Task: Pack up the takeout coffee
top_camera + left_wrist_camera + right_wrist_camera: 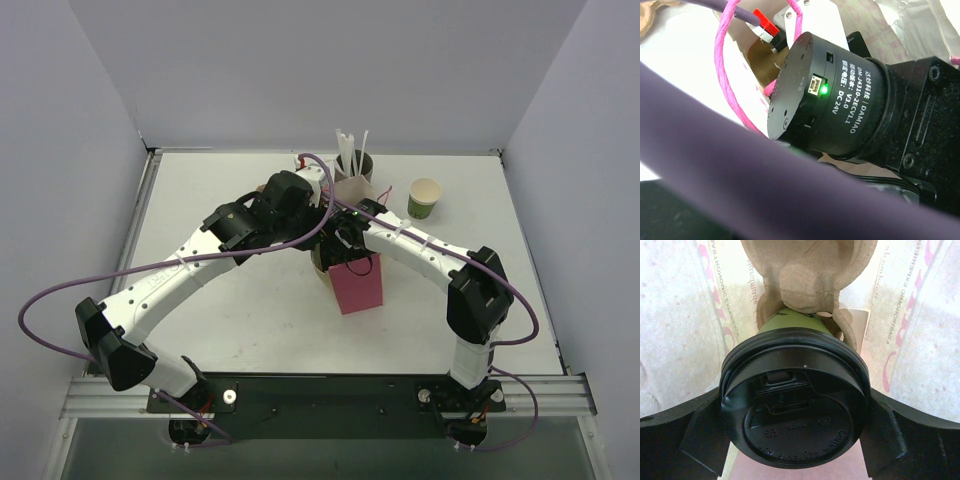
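Observation:
The takeout coffee (790,322) is a green cup with a black lid (795,410). It fills the right wrist view, inside the pink paper bag (357,285). It sits against a brown moulded cardboard carrier (805,270). My right gripper (795,425) is shut on the lid, one finger on each side, and the lid's left rim is dented. In the top view the right gripper (345,240) reaches into the bag's mouth. My left gripper (318,212) is at the bag's left side. Its fingers are hidden by a purple cable (765,185).
A like green cup with a cream inside (424,198) stands at the back right. A grey cup of white straws (354,165) stands at the back middle. The bag's pink handle (722,65) loops beside the right arm's black motor (825,95).

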### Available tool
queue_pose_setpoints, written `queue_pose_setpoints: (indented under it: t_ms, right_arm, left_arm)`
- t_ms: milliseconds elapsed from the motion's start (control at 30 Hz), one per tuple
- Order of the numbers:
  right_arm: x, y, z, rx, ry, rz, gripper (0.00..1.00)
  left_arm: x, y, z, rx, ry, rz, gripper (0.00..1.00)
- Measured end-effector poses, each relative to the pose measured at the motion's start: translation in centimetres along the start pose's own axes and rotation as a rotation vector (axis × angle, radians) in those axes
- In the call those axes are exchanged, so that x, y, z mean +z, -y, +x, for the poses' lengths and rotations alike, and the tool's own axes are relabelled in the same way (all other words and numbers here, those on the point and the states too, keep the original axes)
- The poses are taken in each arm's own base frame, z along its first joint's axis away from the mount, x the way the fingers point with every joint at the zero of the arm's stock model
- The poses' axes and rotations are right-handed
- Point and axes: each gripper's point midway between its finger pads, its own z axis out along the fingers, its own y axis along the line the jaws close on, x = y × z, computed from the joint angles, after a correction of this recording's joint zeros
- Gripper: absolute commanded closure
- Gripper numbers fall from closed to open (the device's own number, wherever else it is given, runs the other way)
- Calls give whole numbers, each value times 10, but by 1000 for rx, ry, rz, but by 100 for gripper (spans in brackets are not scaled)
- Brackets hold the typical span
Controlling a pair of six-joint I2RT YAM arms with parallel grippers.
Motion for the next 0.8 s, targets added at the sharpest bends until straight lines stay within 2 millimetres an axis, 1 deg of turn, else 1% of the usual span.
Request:
queue_pose_setpoints:
  t_ms: [200, 333, 433, 467, 533, 567, 667, 733, 800]
  right_arm:
    - [0, 0, 0, -1, 0, 1, 47]
    - [0, 0, 0, -1, -1, 0, 42]
    - [0, 0, 0, -1, 0, 0, 37]
    - [0, 0, 0, -1, 0, 0, 34]
    - [0, 0, 0, -1, 0, 0, 31]
    - [0, 0, 0, -1, 0, 0, 27]
    - [-1, 0, 0, -2, 0, -1, 21]
    - [-1, 0, 0, -1, -1, -1, 19]
    - [-1, 0, 0, -1, -1, -1, 14]
  left_arm:
    - [0, 0, 0, 0, -1, 0, 100]
    - [0, 0, 0, 0, -1, 0, 100]
    - [0, 0, 0, 0, -1, 0, 100]
    - [0, 0, 0, 0, -1, 0, 100]
    - [0, 0, 0, 0, -1, 0, 100]
    - [0, 0, 0, 0, -1, 0, 100]
    - [0, 0, 0, 0, -1, 0, 100]
    - [0, 0, 0, 0, -1, 0, 100]
    - [0, 0, 0, 0, -1, -1, 100]
